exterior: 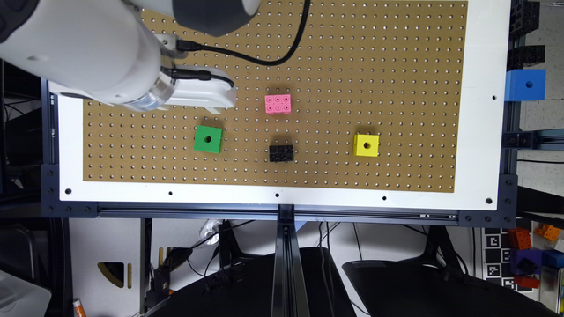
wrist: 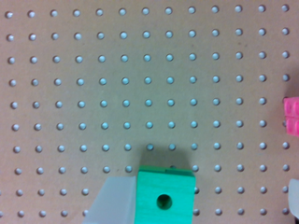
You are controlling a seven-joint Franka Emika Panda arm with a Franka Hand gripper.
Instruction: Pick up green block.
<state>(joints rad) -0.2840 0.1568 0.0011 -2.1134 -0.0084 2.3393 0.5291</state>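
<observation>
The green block [exterior: 208, 139], a bright green cube with a round dark hole in its face, rests on the brown pegboard [exterior: 352, 66] towards the exterior view's left. My gripper [exterior: 211, 108] hovers just beyond the block's far side. In the wrist view the green block [wrist: 165, 198] lies between the two pale fingers of the gripper [wrist: 204, 204]. One finger [wrist: 116, 201] is right beside the block, while the other finger [wrist: 294, 201] stands well away from it. The gripper is open and holds nothing.
A pink studded brick [exterior: 278, 104] [wrist: 291, 113] lies near the board's middle, with a black studded brick [exterior: 281, 153] nearer the front edge. A yellow cube [exterior: 366, 145] with a hole sits towards the exterior view's right. A blue block [exterior: 527, 84] is mounted off the board's right edge.
</observation>
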